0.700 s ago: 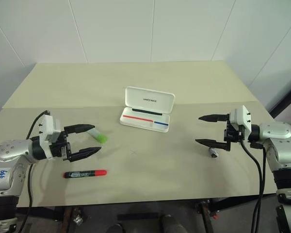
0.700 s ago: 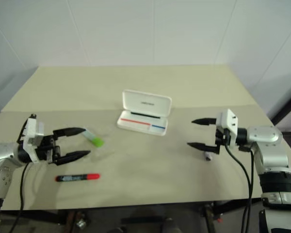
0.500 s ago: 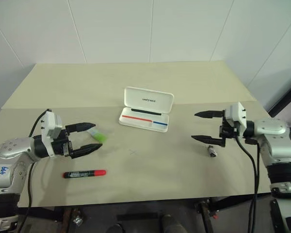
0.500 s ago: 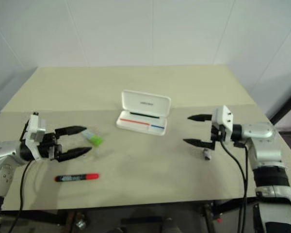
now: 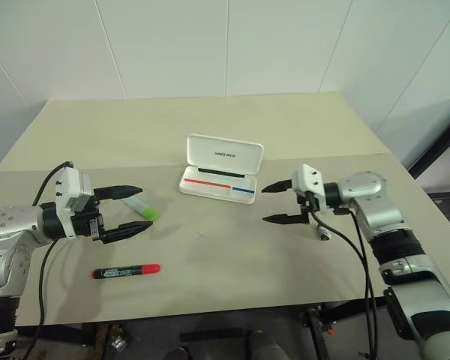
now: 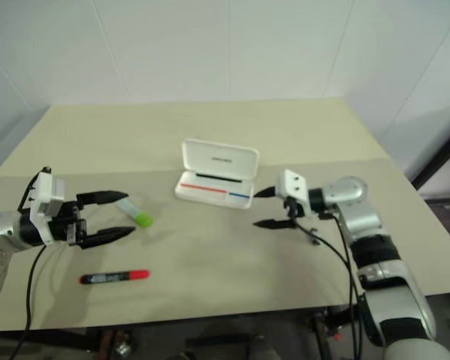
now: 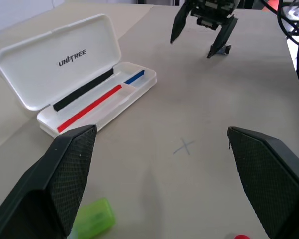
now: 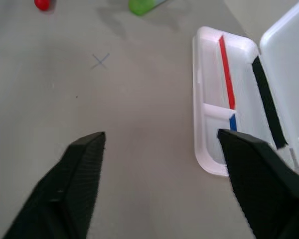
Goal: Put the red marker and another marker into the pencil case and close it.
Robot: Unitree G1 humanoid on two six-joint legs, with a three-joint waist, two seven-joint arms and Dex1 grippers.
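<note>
- The pencil case (image 5: 220, 169) lies open at the middle of the table (image 5: 300, 127), lid up, nothing in it.
- The red marker (image 5: 126, 270) lies near the front edge on my left side; the green-capped marker (image 5: 142, 208) lies between my left fingers' reach and the case.
- My left gripper (image 5: 135, 209) is spread wide, empty, around that green marker's spot but above it.
- My right gripper (image 5: 268, 203) is parted, empty, just beside the case's right end.

Head stereo eyes look down over the whole tabletop (image 5: 285, 135); both wrist cameras, seemingly low, share the case (image 7: 84, 79).
</note>
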